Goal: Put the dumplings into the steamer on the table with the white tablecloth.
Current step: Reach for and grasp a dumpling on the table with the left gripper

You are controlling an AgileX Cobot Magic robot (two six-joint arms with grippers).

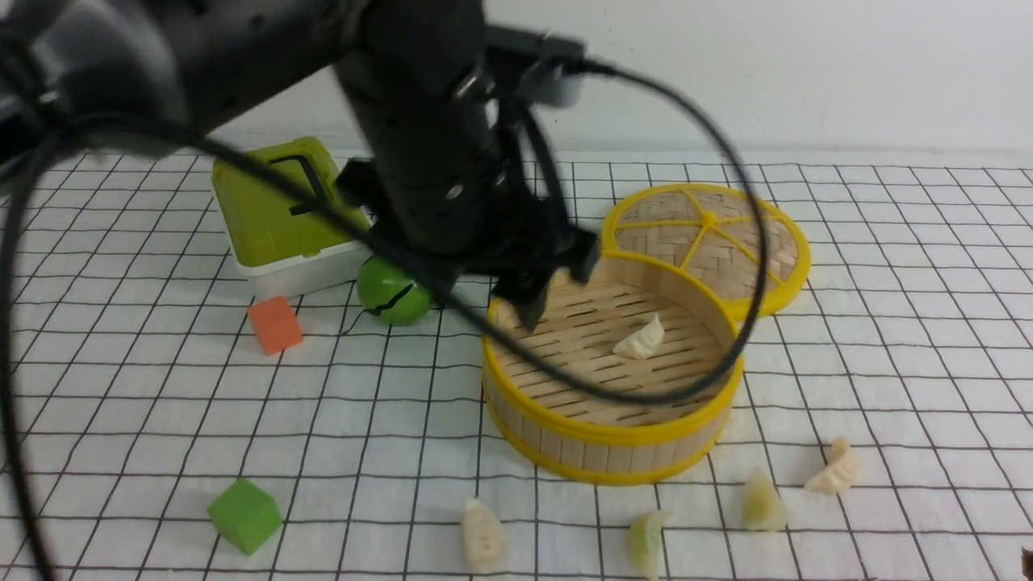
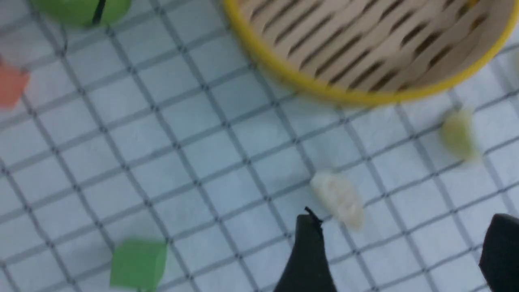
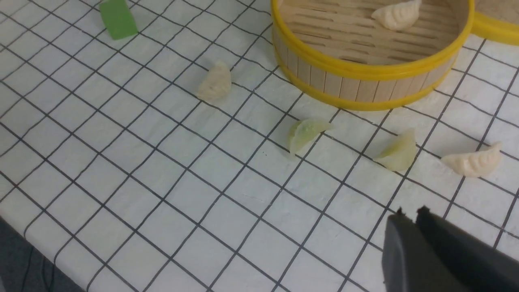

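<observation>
The bamboo steamer stands mid-table on the white gridded tablecloth, with one cream dumpling on its floor. Four dumplings lie on the cloth in front of it: cream, green, green and cream. My left gripper hangs open and empty above the steamer's left rim. In the blurred left wrist view it is open, with a cream dumpling near one fingertip. My right gripper is shut and empty, near the right cream dumpling.
The woven lid lies behind the steamer. A green box, a green ball and an orange cube sit at the back left. A green cube lies front left. The left arm's cable loops over the steamer.
</observation>
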